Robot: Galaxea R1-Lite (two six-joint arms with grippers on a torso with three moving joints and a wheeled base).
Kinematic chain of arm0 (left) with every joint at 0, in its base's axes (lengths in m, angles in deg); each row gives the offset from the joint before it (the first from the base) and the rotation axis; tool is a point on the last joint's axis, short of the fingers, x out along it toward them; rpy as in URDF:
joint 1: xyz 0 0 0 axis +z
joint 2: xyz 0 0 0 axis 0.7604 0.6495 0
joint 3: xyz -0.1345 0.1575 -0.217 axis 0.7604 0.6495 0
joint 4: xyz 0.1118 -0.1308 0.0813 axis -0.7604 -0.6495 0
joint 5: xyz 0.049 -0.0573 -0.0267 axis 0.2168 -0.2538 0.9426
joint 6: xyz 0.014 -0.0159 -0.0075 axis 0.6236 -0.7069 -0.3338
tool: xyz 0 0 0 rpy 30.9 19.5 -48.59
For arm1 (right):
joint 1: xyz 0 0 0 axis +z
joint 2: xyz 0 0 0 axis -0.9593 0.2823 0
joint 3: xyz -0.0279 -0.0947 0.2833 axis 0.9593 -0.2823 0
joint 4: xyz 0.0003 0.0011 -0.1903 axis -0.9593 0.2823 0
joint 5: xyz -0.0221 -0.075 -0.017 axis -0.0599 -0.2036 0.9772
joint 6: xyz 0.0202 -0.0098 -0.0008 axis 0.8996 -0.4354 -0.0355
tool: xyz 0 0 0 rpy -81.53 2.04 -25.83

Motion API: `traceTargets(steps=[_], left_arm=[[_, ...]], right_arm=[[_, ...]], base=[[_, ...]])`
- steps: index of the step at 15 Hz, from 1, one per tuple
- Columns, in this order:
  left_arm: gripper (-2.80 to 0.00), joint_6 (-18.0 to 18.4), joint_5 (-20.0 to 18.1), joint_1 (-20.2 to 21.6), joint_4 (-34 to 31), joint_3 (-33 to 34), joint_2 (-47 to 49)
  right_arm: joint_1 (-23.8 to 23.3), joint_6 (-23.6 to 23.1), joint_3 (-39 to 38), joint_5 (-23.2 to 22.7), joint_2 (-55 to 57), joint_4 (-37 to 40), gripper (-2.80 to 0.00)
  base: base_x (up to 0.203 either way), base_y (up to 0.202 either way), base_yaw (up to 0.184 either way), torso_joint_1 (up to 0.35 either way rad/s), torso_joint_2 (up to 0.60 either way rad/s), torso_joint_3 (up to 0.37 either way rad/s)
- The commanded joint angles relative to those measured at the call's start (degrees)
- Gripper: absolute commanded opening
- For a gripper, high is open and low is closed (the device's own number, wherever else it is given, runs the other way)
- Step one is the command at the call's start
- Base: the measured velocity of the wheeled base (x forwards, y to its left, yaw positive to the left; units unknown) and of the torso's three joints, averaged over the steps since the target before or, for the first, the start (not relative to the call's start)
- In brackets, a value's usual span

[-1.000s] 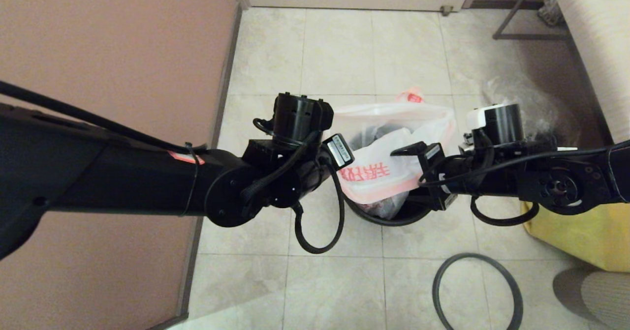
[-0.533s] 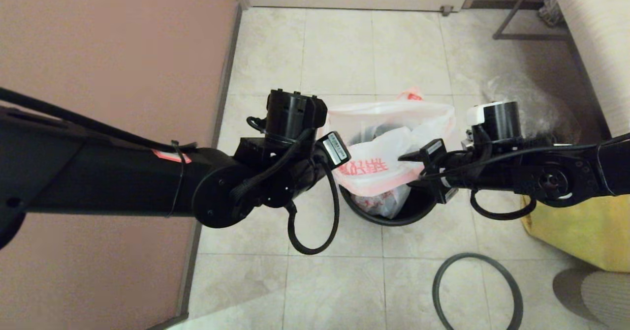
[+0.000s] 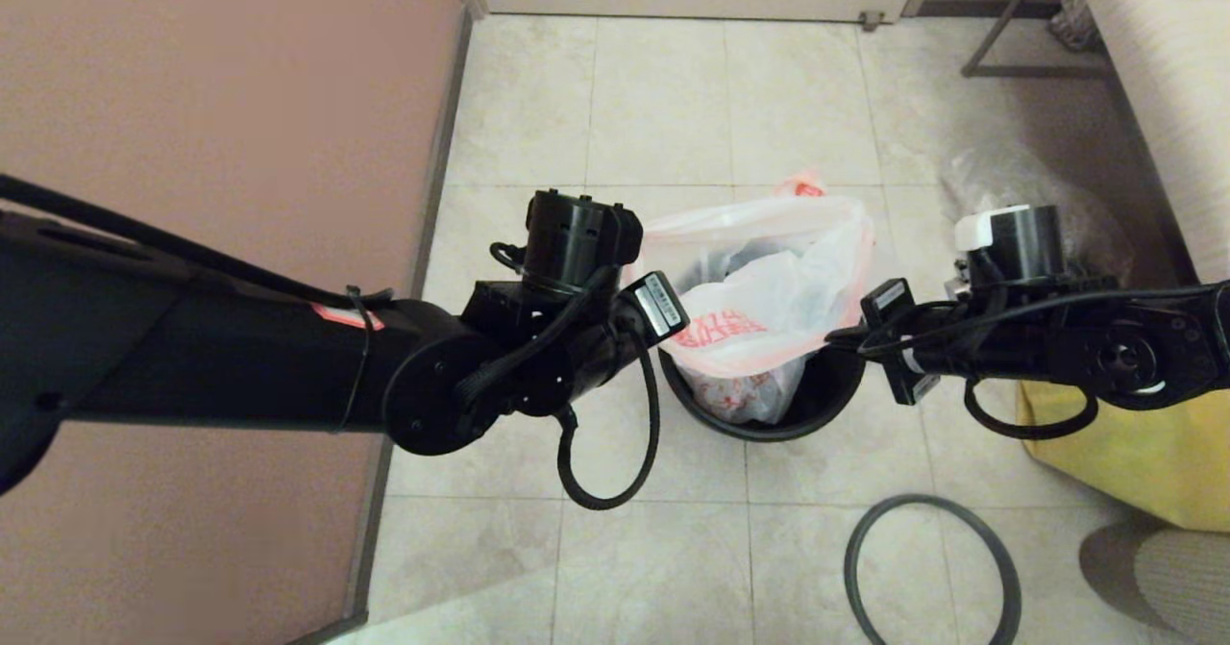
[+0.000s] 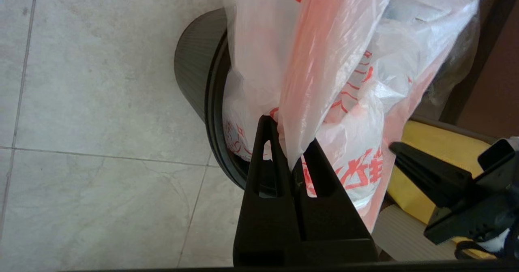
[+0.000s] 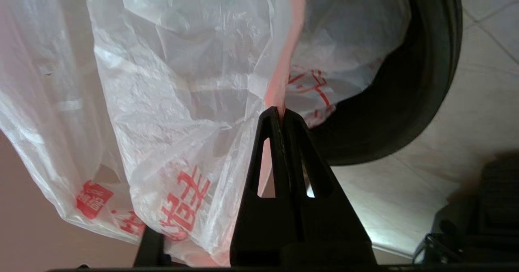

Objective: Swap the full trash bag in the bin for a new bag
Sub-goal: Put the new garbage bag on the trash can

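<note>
Since a second ago the right gripper (image 3: 846,335) has swung outward to the bin's (image 3: 828,405) right edge, and the full bag (image 3: 769,270) it holds with the left gripper (image 3: 663,337) now stands stretched wider over the opening. The left arm has barely shifted.

Both grippers pinch the bag's mouth on opposite sides. In the left wrist view the left gripper (image 4: 288,158) has its fingers (image 4: 265,158) closed to a narrow gap with a gathered fold of white and pink film between them. In the right wrist view the right gripper (image 5: 281,114) is clamped tight on the pink border, tips touching through the plastic.

The bag hangs between them above the bin, its lower part drooping inside. The full bag (image 3: 740,397) seems to sit in the bin still, red marks showing on its film; if so, lining cannot begin until it comes out.

To do this step well, I judge both grips should stay firm, the mouth be kept wide and level, and the full bag lifted evenly out of the bin. Thin film will likely slip or tear if one side pulls harder. The hoop (image 3: 930,573) lies on the floor near the robot, apart from the bin.
</note>
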Motion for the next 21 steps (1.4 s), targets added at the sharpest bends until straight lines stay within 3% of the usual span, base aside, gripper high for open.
traceTargets(steps=[1, 5, 9, 13, 18, 21], left_arm=[[-2.8, -0.2, 0.1, 0.0, 0.1, 0.0, 1.1], [-2.8, 0.3, 0.2, -0.2, -0.9, 2.3, 4.5], [-2.8, 5.4, 0.0, -1.5, -3.2, 7.8, 9.0], [-2.8, 7.0, 1.5, -1.5, -2.8, 8.4, 14.0], [-2.8, 14.4, 6.4, 0.4, 8.0, 5.9, 19.9], [-2.8, 15.5, 6.8, 1.6, 8.0, 1.7, 21.6]], right_arm=[[-0.1, -0.7, -0.5, -0.2, -0.9, 0.6, -2.8], [-0.1, -5.6, -1.3, -0.1, -2.4, 8.4, -2.8], [-0.1, -6.9, -3.7, -0.2, -2.8, 10.7, -2.8], [-0.1, -9.4, -5.4, -0.7, -0.1, 14.8, -2.8], [-1.1, -10.4, -2.9, -0.8, 8.8, 11.7, -2.8], [-4.1, -11.6, -1.2, -0.9, 10.4, 7.1, -2.8]], base=[[0.0, 0.0, 0.0, 0.0, 0.0, 0.0], [0.0, 0.0, 0.0, 0.0, 0.0, 0.0], [0.0, 0.0, 0.0, 0.0, 0.0, 0.0], [0.0, 0.0, 0.0, 0.0, 0.0, 0.0], [0.0, 0.0, 0.0, 0.0, 0.0, 0.0], [0.0, 0.0, 0.0, 0.0, 0.0, 0.0]])
